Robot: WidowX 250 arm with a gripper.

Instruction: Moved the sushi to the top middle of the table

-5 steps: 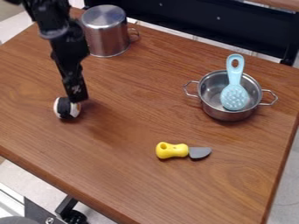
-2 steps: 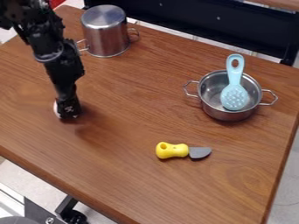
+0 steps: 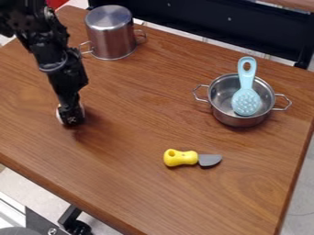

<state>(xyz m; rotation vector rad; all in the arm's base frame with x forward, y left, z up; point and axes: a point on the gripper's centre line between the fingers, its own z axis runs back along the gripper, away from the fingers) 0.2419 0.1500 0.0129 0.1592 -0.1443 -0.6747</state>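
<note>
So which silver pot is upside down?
The back-left pot, with its flat bottom facing up. The front-right pot is the right way up, with a light-blue utensil in it.

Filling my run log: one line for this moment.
black gripper; at small white-sided sushi; left side of brown wooden table; top middle not reached

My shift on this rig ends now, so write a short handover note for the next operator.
Gripper: down over the sushi at the table's left side, covering most of it; I can't tell whether it has a grip.
Done: gripper is at the sushi.
Left: confirm the grip, lift, set it down at the top middle, release.
Nearby: upturned pot at the top left, open pot with a blue spoon at the right.
</note>
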